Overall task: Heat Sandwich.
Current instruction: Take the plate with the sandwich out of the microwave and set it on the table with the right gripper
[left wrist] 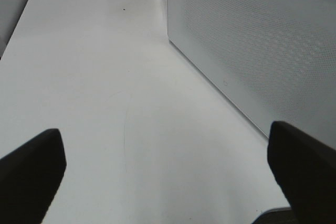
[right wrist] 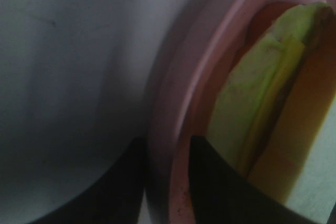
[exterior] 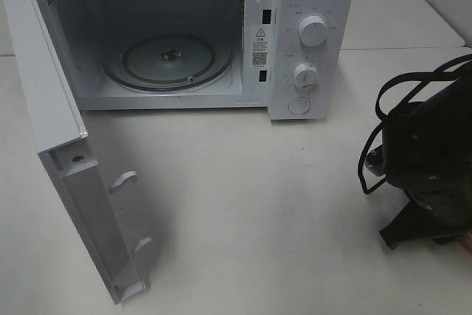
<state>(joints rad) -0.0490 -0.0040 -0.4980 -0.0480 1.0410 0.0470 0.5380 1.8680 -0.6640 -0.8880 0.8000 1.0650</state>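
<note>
With the microwave door open and its turntable bare, the right tool straddles the pink plate's rim beside the sandwich, grip uncertain, while the left tool stands wide open, empty.

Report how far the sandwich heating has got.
Done: the microwave door stands open, and the turntable is bare. In hand: the right tool straddles the pink plate's rim, with the sandwich on the plate. Left: load the plate, shut the door, set the dials.
</note>
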